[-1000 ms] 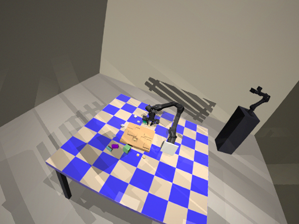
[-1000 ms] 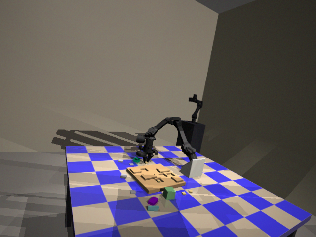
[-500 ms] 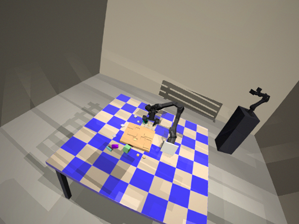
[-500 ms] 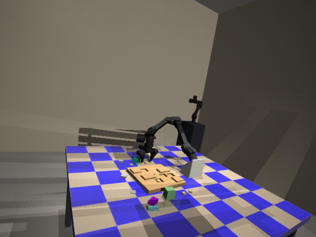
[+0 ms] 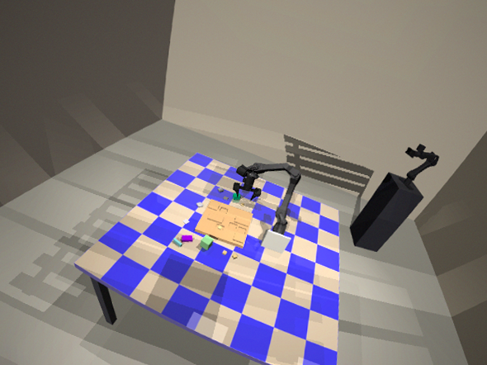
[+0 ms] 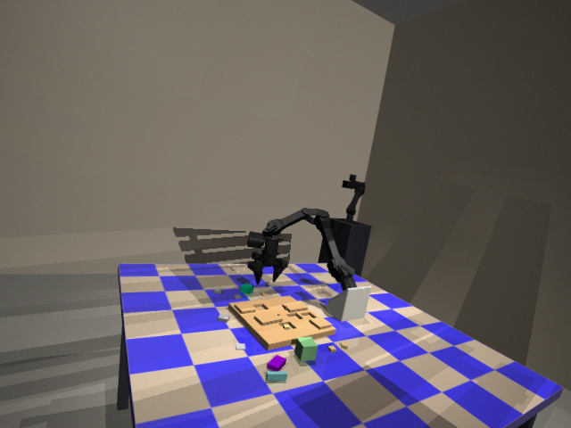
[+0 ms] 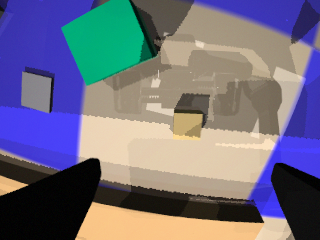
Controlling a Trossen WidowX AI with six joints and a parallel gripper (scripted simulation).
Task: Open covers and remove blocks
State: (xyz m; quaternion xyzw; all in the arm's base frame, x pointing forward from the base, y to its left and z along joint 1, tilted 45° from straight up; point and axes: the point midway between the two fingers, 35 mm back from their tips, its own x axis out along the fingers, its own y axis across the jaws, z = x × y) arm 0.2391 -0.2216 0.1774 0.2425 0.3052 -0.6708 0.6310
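While the arm [image 5: 292,192] [image 6: 333,243] arches over the table [image 5: 266,297] [image 6: 239,391], the pincer [image 5: 246,197] [image 6: 267,281] [image 7: 187,171] hangs above the far side of the board [image 5: 207,225] [image 6: 258,333] [image 7: 175,222], spread wide with nothing between its tips. The board lies flat, several raised covers and open wells on its top (one well shows a small yellowish piece [image 5: 220,227] [image 6: 286,325]). Near the pincer, a teal block [image 5: 236,196] [image 6: 246,288] [image 7: 109,42] and a small tan block [image 5: 242,205] [image 6: 263,294] [image 7: 188,125] rest on the table, apart from each other. Near the board's opposite side sit a green cube [image 5: 206,241] [image 6: 306,349], a purple block [image 5: 186,238] [image 6: 277,362] and a light-blue block [image 5: 177,241] [image 6: 277,376].
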